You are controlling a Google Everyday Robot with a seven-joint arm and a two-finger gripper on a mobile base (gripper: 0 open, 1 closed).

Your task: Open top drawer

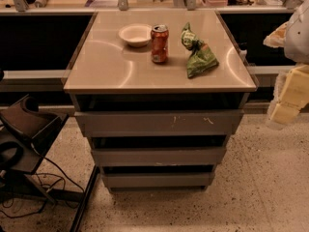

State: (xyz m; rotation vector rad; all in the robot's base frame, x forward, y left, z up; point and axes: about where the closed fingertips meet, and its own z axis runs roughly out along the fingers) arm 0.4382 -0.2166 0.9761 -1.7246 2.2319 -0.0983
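Hovering right of top drawer (157,123): gripper (288,98), grip state unclear; bowl (135,35) on countertop (106,66) looks empty.

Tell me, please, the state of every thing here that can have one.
top drawer: seems shut, nothing touching it.
two lower drawers: seem shut.
bowl: upright, looks empty.
can: standing upright.
green bag: lying flat, crumpled.
gripper: at the right edge of view, apart from the top drawer.
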